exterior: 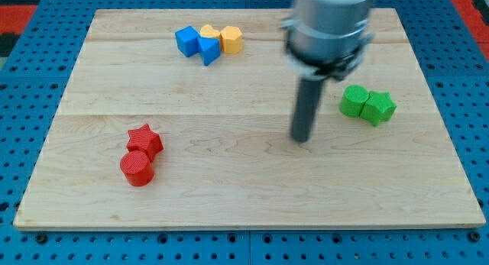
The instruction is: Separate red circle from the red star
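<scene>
Still well short of contact: tip resting on the wooden board right of centre, well apart from the red pair. No hand or jaws on this rig, just a bare rod, so nothing open, nothing closed, nothing held.

Red circle down at the view's lower left, touching the red star, which sits just above it and a shade to the right. Not separated at all yet; task judged to be at the approach step, nothing pushed so far as the layout shows.

Elsewhere: blue cube, blue wedge-like block, a yellow block partly hidden behind it, and a yellow hexagon bunched near the view's top; two green blocks touching each other at the view's right, near the tip but clear of it.

Next move, as a guess: travel left across the bare wood, then come in at the seam between circle and star, or against the circle's upper edge, and shove it toward the view's bottom or left. Needs a line that catches the circle only; a push off-centre likely to drag the star along, since the two are pressed together. Little board left below the circle, so a leftward or diagonal shove probably safer than straight down
</scene>
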`<action>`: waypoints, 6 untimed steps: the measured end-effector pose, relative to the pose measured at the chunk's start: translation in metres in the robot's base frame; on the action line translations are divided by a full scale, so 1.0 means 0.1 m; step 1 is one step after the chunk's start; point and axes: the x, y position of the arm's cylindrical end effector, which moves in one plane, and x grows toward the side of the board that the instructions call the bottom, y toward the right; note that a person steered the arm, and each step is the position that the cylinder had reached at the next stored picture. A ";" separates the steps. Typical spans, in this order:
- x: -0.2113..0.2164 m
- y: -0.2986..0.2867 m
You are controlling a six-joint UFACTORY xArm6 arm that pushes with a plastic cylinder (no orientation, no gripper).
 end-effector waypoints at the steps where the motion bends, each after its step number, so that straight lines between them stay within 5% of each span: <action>1: 0.77 -1.01; 2: 0.82 -2.44; 3: 0.45 -2.52; 6: -0.06 -0.27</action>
